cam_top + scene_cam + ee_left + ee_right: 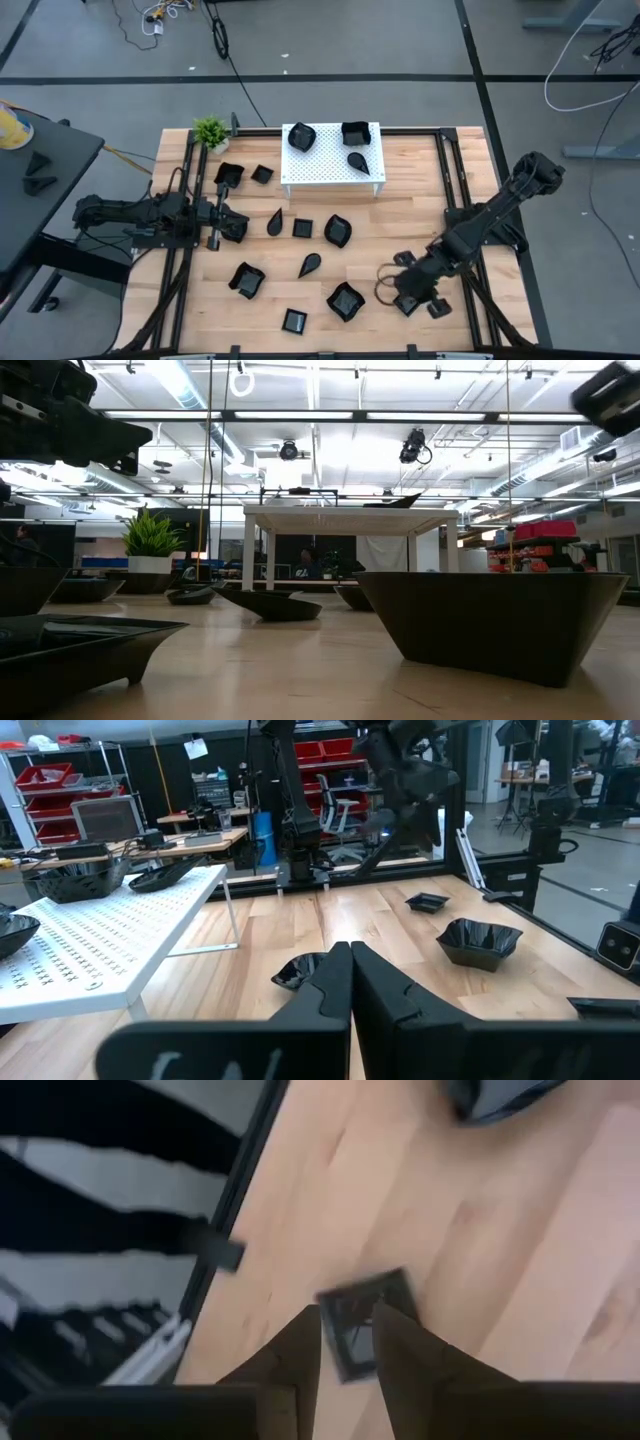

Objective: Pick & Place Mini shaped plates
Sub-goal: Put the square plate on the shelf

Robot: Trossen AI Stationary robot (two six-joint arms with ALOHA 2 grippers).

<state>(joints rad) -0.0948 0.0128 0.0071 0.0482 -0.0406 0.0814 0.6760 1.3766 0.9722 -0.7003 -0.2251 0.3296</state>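
Note:
Several small glossy black plates lie on the wooden table, among them a wavy one (pixel 345 300) and a square one (pixel 295 321). Three more sit on the white perforated stand (pixel 330 172). My right gripper (pixel 400 290) hangs over the table's near right part, pointing down. In its wrist view my right gripper (pixel 347 1330) is open by a narrow gap, and a small square plate (pixel 365 1305) lies on the wood beyond the fingertips. My left gripper (pixel 243 228) is shut and held level at the table's left; in its wrist view my left gripper (pixel 350 955) faces a plate (pixel 300 970).
A small green potted plant (pixel 210 131) stands at the far left corner. Black rails run along the table's left and right sides (pixel 455 180). The stand's legs (pixel 250 555) rise at the far middle. Bare wood lies between the plates near the right edge (pixel 420 220).

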